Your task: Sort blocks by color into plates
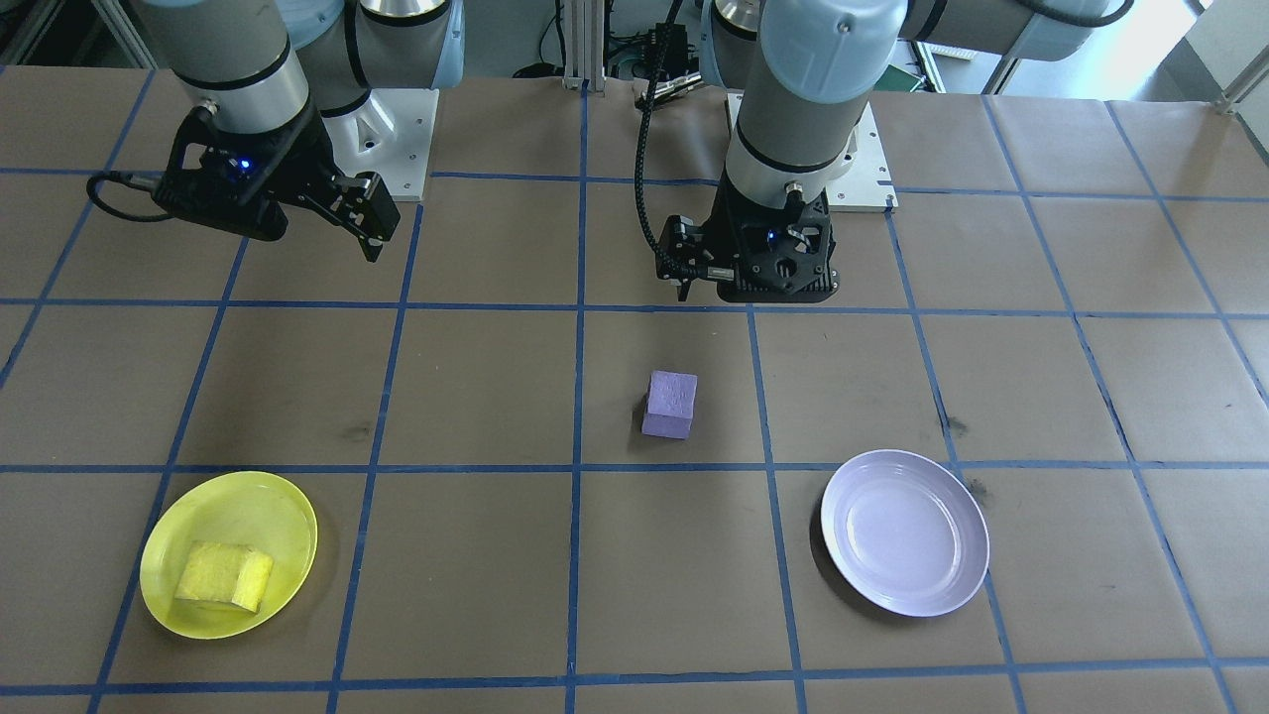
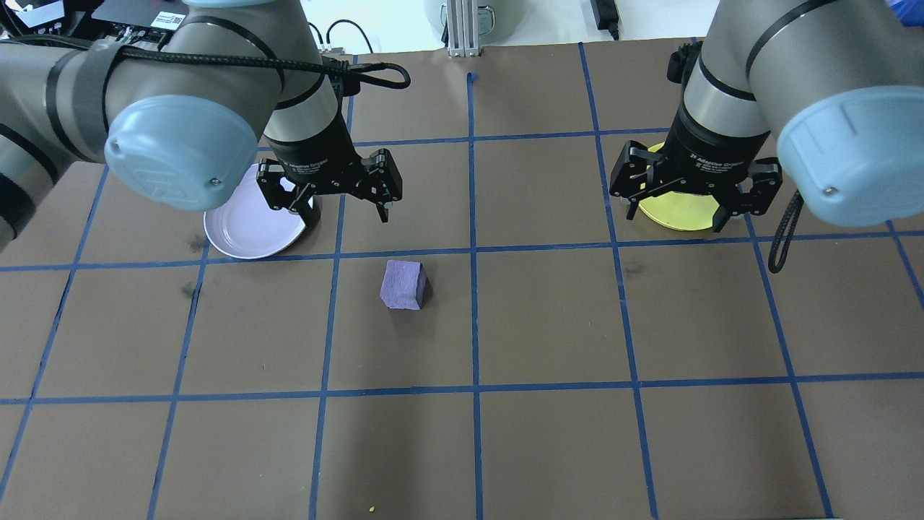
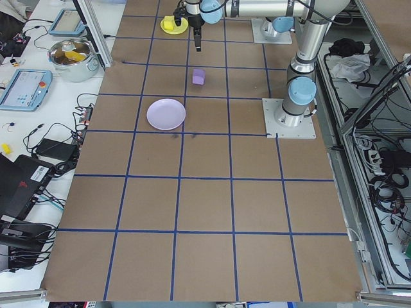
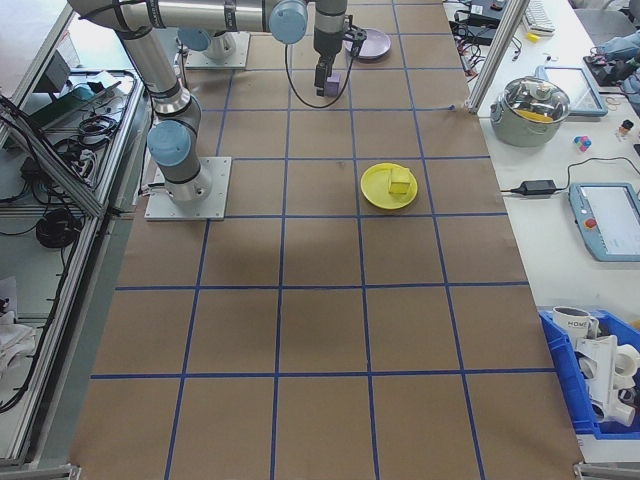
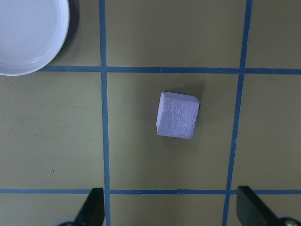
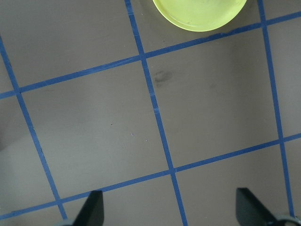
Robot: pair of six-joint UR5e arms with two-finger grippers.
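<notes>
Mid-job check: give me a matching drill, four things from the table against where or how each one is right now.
Things:
1. yellow block
2. purple cube
3. lavender plate
4. left claw

States:
A. empty
B. open, above the table
C. lying in the yellow plate
D. on the bare table paper between the plates

Pairs: 1-C, 2-D, 3-A, 4-B
</notes>
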